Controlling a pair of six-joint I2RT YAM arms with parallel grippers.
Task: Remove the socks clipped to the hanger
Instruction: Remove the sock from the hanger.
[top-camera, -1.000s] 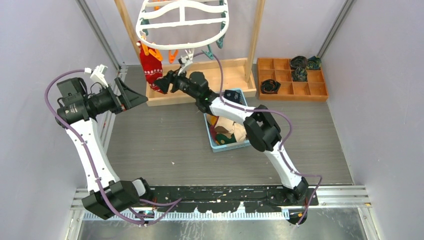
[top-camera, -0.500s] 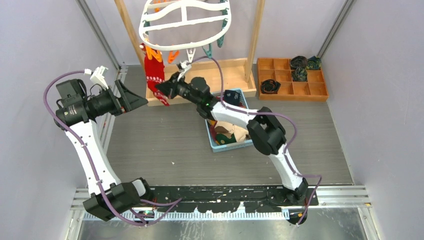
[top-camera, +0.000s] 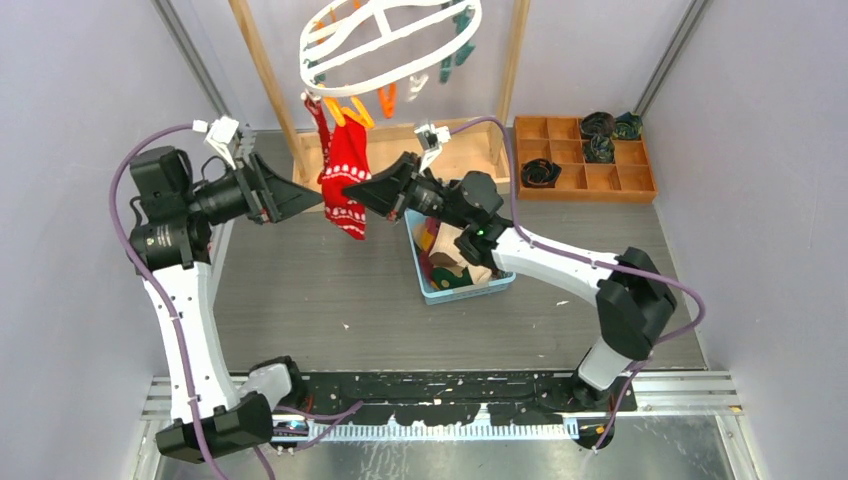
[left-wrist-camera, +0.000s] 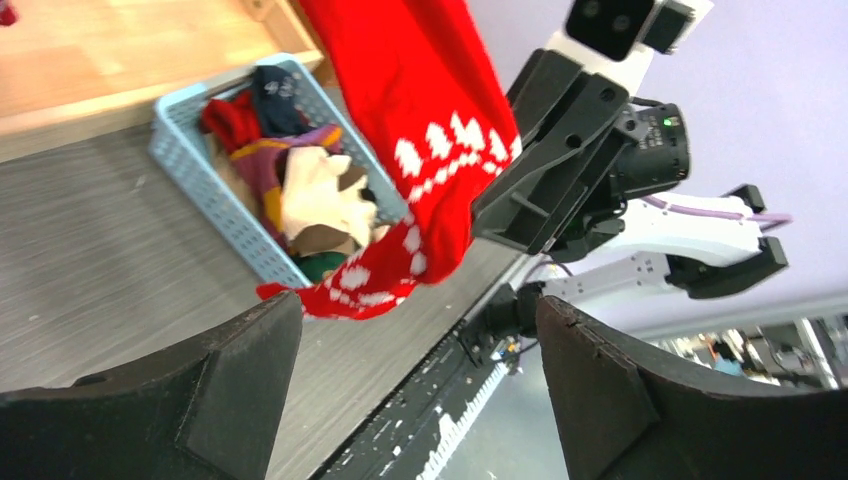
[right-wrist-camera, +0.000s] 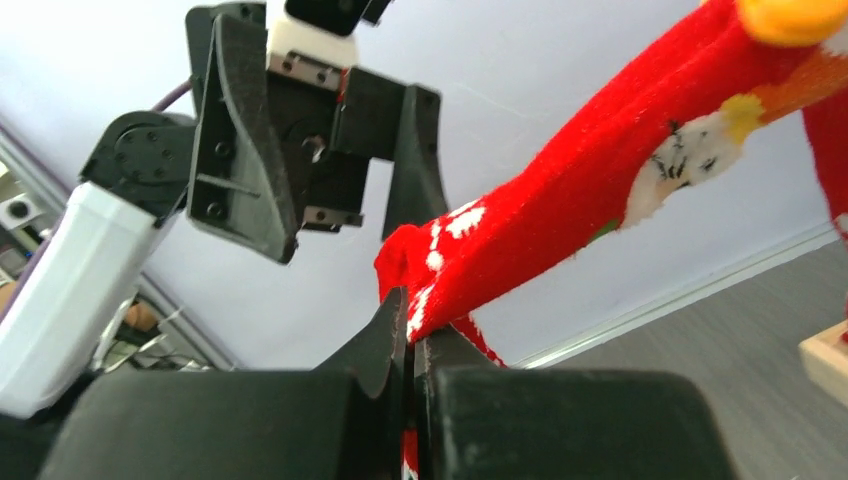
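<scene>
The white oval hanger (top-camera: 390, 45) hangs tilted at the top, with orange and teal clips under it. One red sock with white patterns (top-camera: 345, 178) dangles from an orange clip (top-camera: 335, 110) and is stretched taut. My right gripper (top-camera: 360, 190) is shut on the sock's lower part; in its wrist view the red sock (right-wrist-camera: 580, 190) runs from the shut right gripper (right-wrist-camera: 410, 322) up to the orange clip (right-wrist-camera: 790, 15). My left gripper (top-camera: 302, 200) stands open just left of the sock. In the left wrist view the red sock (left-wrist-camera: 430, 130) hangs beyond the open left gripper (left-wrist-camera: 415, 308), outside its jaws.
A light blue basket (top-camera: 420, 275) holding several loose socks sits under the right arm, the same basket (left-wrist-camera: 185, 160) showing in the left wrist view. A wooden compartment tray (top-camera: 570, 180) with dark rolled socks stands at back right. The wooden rack's posts and base (top-camera: 470, 140) stand behind.
My right gripper shut on the red sock and pulled it forward and right, tilting the hanger. The left arm swung right toward the sock, its jaws narrowing slightly.
</scene>
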